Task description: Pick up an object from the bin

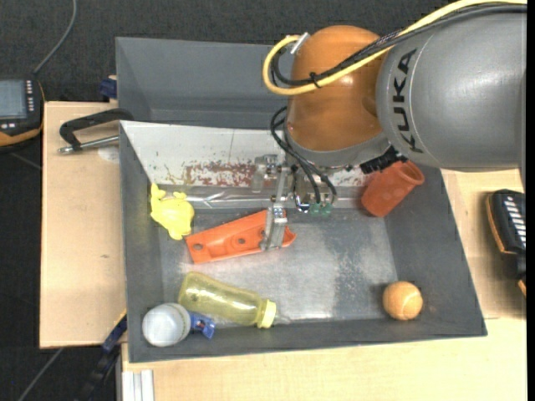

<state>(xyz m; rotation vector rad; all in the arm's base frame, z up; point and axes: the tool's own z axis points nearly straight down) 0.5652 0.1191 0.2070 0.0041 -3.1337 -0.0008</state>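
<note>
- Your gripper [276, 229] is down in the middle of the grey bin [355, 266], hanging below the arm's orange cover [334, 90].
- Its tip sits right at the right-hand end of a flat orange plastic piece [234, 241], which lies slanted on the bin floor with its left end lower in the view.
- You cannot tell from this angle whether the pincer is spread, pressed together or pinching that piece; the metal tip overlaps the orange end and hides the contact.
- To the left of the flat piece, near the left wall, you have a crumpled yellow toy [171, 211].
- Below it, along the near wall, lies a clear yellowish bottle [224, 301] on its side, with a white round thing [165, 324] just beside its left end in the corner.
- A red-orange cup [391, 189] lies tipped over by the right wall, partly under the arm.
- A small orange ball [403, 300] rests alone in the near right corner, well apart from the gripper.
</note>
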